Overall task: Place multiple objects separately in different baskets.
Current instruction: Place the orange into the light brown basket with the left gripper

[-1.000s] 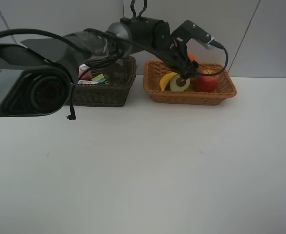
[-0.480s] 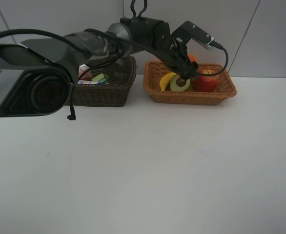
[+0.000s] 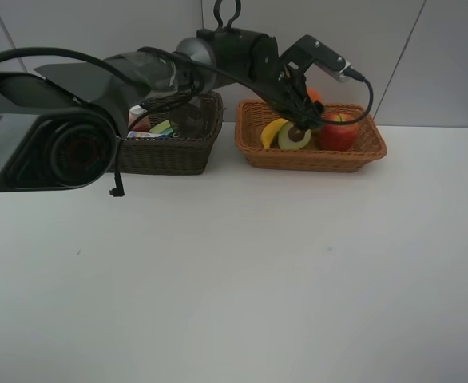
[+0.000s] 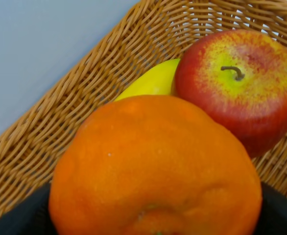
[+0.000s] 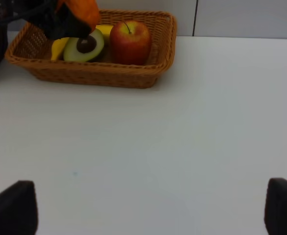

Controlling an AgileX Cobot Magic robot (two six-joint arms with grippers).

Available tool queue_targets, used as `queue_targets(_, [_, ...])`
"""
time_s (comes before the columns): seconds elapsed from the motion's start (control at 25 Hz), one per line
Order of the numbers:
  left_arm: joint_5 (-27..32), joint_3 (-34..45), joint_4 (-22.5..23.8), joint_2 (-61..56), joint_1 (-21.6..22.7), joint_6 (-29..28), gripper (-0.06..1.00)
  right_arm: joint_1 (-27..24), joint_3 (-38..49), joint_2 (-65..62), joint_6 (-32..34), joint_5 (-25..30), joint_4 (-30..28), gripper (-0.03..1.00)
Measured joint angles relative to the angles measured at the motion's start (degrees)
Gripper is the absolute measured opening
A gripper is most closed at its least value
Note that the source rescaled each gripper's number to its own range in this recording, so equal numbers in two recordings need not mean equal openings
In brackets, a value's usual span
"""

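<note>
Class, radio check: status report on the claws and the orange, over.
Left claw gripping orange above tan basket. Right claw open, empty. Apple, banana, avocado already inside.

The left arm [image 3: 138, 76] is black throughout, built of rounded, glossy cylindrical housings; the segment nearest the camera is a large drum [image 3: 54, 152] with a round end face in which a faint reddish ring shows. A black cable [image 3: 50, 54] loops along the top of the arm, and a second thin cable [image 3: 366, 96] curves from the wrist camera [image 3: 323, 57], a dark block with a silver-grey end plate. A short cable end with a small plug [image 3: 117, 190] hangs below the drum. A black ring-shaped loop [image 3: 226, 14] rises above the far joint. Of the right gripper only two matt black fingertips [image 5: 11, 208] show, blunt and rounded.
</note>
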Motion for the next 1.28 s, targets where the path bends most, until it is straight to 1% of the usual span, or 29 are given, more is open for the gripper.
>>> queue_targets(0.24, [0.00, 0.00, 1.11, 0.00, 0.00, 1.16, 0.95, 0.00, 0.00, 0.00, 0.00, 0.00, 0.00, 0.97])
queue_targets(0.48, [0.25, 0.00, 1.11, 0.00, 0.00, 1.29, 0.95, 0.00, 0.00, 0.00, 0.00, 0.00, 0.00, 0.97])
queue_targets(0.68, [1.56, 0.00, 1.22, 0.00, 0.00, 1.29, 0.95, 0.00, 0.00, 0.00, 0.00, 0.00, 0.00, 0.97])
queue_targets(1.28, [1.68, 0.00, 1.21, 0.00, 0.00, 1.29, 0.95, 0.00, 0.00, 0.00, 0.00, 0.00, 0.00, 0.97])
